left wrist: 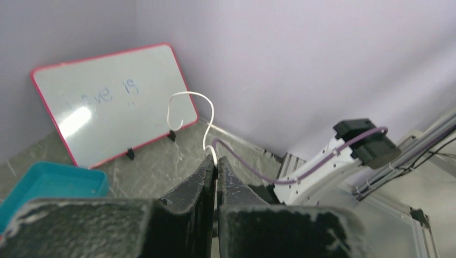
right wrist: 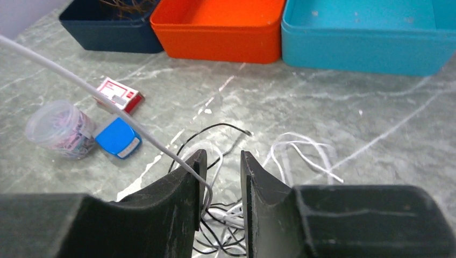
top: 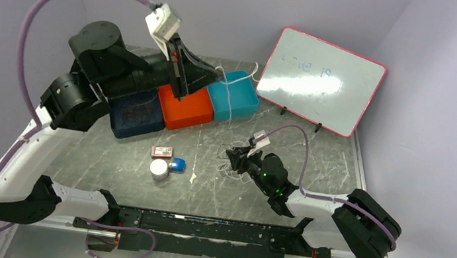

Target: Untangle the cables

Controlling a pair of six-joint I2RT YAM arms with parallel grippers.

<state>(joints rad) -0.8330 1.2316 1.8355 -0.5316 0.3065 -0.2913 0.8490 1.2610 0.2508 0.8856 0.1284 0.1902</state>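
The grey marbled bench [top: 217, 194] carries three coloured bins [top: 185, 110]. The left claw [left wrist: 216, 161] hangs raised over them, pinched shut on one white cable [left wrist: 188, 93]. The right claw [right wrist: 223, 161] sits low with its jaws parted over the tangled cables [right wrist: 226, 223], and a taut white strand [right wrist: 80, 80] enters its gap.
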